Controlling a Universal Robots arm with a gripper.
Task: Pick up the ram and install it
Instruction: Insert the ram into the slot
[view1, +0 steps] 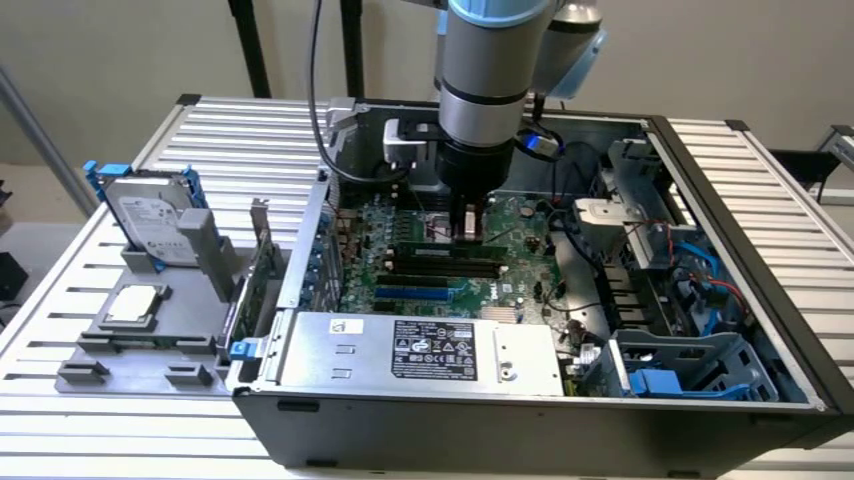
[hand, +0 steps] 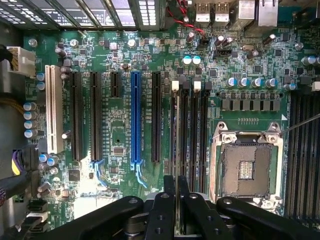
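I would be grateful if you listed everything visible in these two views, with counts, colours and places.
ram: one, seen edge-on as a thin strip, held between the gripper's fingers over the memory slots.
memory slots: about eight, black, on both sides of the processor socket.
processor socket: one, silver frame, empty, on the motherboard.
motherboard: one, green, on the floor of the computer case.
computer case: one, black, open, on the slatted table.
blue expansion slot: one, among the black ones.
power supply: one, grey with a black label, at the case's near edge.
hard drive: one, silver, upright in a grey holder, on the exterior view's left.
slatted table: one, silver.
gripper: one, black, closed on the ram.
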